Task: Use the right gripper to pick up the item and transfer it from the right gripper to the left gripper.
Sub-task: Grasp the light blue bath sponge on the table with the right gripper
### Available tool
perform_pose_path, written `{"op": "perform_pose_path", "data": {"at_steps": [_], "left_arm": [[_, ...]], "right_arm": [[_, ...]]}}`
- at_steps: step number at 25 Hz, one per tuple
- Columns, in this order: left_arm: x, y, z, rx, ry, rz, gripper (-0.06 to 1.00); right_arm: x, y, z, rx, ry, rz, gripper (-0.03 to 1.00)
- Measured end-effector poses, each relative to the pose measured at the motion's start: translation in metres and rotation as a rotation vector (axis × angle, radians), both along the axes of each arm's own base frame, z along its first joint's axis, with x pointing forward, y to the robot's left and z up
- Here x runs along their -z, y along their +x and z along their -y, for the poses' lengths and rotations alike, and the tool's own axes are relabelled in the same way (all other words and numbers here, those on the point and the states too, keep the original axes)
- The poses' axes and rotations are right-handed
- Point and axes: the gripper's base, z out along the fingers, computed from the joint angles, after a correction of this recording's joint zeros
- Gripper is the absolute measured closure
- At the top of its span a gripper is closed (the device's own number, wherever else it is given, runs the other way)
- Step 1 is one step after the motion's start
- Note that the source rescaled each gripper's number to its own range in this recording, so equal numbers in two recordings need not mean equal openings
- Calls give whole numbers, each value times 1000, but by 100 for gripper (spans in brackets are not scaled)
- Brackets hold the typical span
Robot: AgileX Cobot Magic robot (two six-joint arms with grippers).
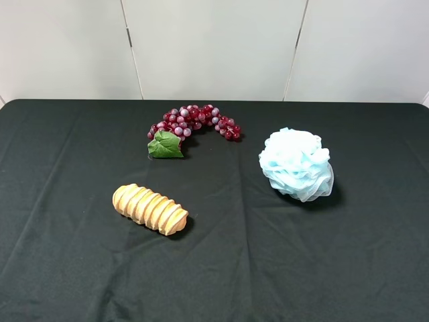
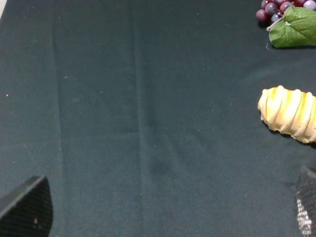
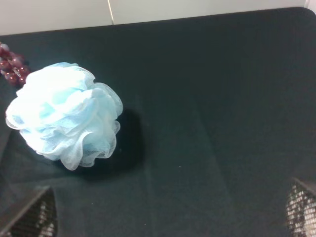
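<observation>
The light-blue mesh bath pouf [image 1: 296,164] rests on the black tablecloth, right of centre. It also shows in the right wrist view [image 3: 65,116]. My right gripper [image 3: 165,217] is open and empty. Only its two black fingertips [image 3: 27,215] show at the frame corners, short of the pouf and apart from it. My left gripper [image 2: 165,217] is open and empty too, with its fingertips [image 2: 24,207] spread wide over bare cloth. Neither arm shows in the exterior high view.
A ridged tan bread loaf [image 1: 149,208] lies left of centre and shows in the left wrist view [image 2: 290,113]. A purple-red grape bunch with a green leaf [image 1: 191,124] lies behind it. The black-clothed table [image 1: 375,268] ends at a white back wall.
</observation>
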Motion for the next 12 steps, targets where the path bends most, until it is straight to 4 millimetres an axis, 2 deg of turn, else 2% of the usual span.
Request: {"op": "perform_pose_path", "data": {"at_steps": [5, 9, 12], "left_arm": [[0, 0, 0, 0, 0, 0, -3], [0, 0, 0, 0, 0, 0, -3], [0, 0, 0, 0, 0, 0, -3]], "right_arm": [[-7, 1, -3, -19, 28, -4, -3], [-34, 14, -2, -26, 14, -36, -3], [-58, 30, -2, -38, -7, -71, -3]]}}
